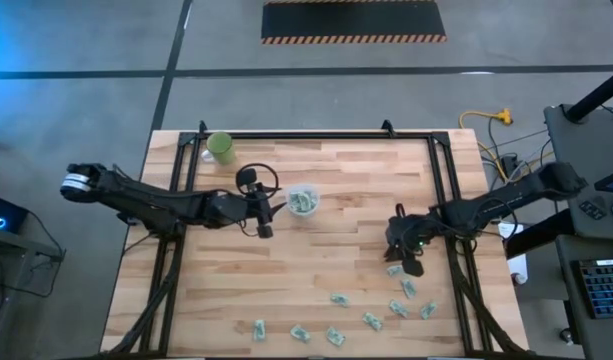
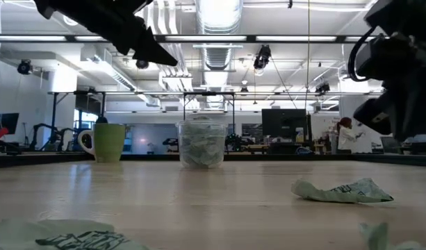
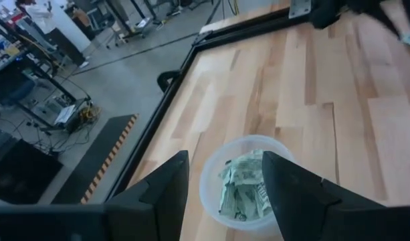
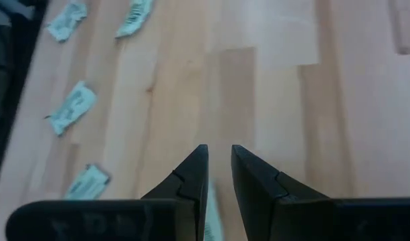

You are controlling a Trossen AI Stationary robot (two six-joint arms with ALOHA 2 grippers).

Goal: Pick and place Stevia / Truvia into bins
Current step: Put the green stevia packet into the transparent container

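Clear cup (image 1: 303,201), about ten loose packets (image 1: 373,321)

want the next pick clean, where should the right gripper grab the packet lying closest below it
Judging by the high view, take the packet across its short width at the middle, coming straight down from above. It lies flat on the table, so no side approach offers an edge. The right gripper is nearly above it.

1. Overhead strip lights (image 2: 219,14) glare white in the low view, leaving the arms dark silhouettes
2. Blue cast tints the high view's left edge
3. Nearest packets (image 2: 67,236) lie out of focus
4. Right wrist view shows blur across the surface (image 4: 285,87)
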